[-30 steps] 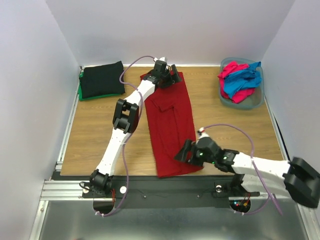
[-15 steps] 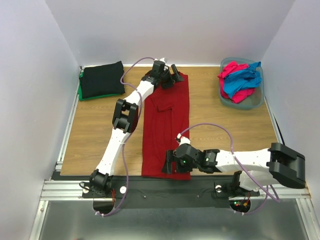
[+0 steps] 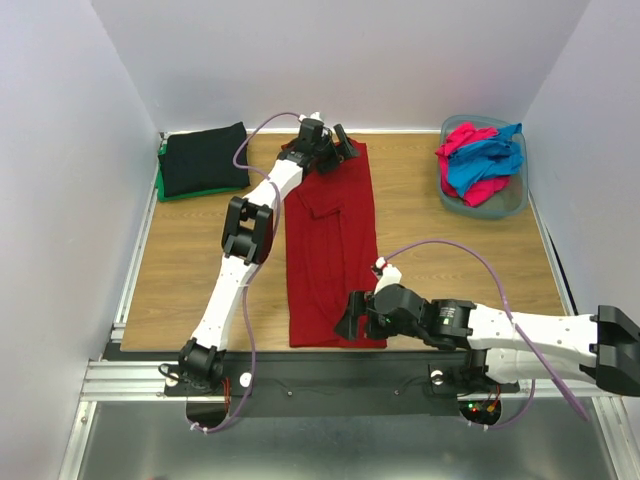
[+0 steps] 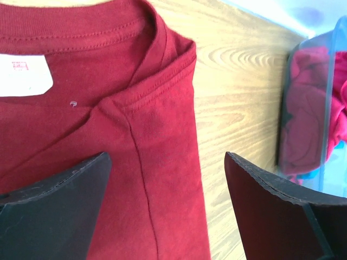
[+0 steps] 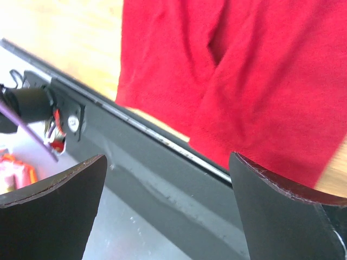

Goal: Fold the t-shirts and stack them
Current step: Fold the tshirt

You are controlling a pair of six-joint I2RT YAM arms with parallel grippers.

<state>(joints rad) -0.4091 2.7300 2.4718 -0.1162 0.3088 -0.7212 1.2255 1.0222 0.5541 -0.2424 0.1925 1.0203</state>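
The dark red t-shirt (image 3: 332, 250) lies folded into a long strip down the middle of the table, collar at the far end. My left gripper (image 3: 338, 150) is open just above the collar end. In the left wrist view its jaws (image 4: 167, 160) straddle the shirt's (image 4: 108, 108) right folded edge. My right gripper (image 3: 349, 322) is open and empty at the shirt's near hem. In the right wrist view it (image 5: 168, 158) hangs over the dark table rail with the hem (image 5: 244, 81) just beyond. A folded black t-shirt (image 3: 205, 160) lies on a green one (image 3: 163, 188) at the far left.
A grey-blue plastic tub (image 3: 515, 205) at the far right holds crumpled pink (image 3: 462, 140) and blue (image 3: 490, 160) shirts; it also shows in the left wrist view (image 4: 325, 108). White walls close in the table on three sides. A metal rail (image 3: 300, 375) runs along the near edge.
The red shirt's near end swung left, so the strip now lies straight. My right gripper moved left along the near edge, then slightly back right. My left gripper shifted a little left.
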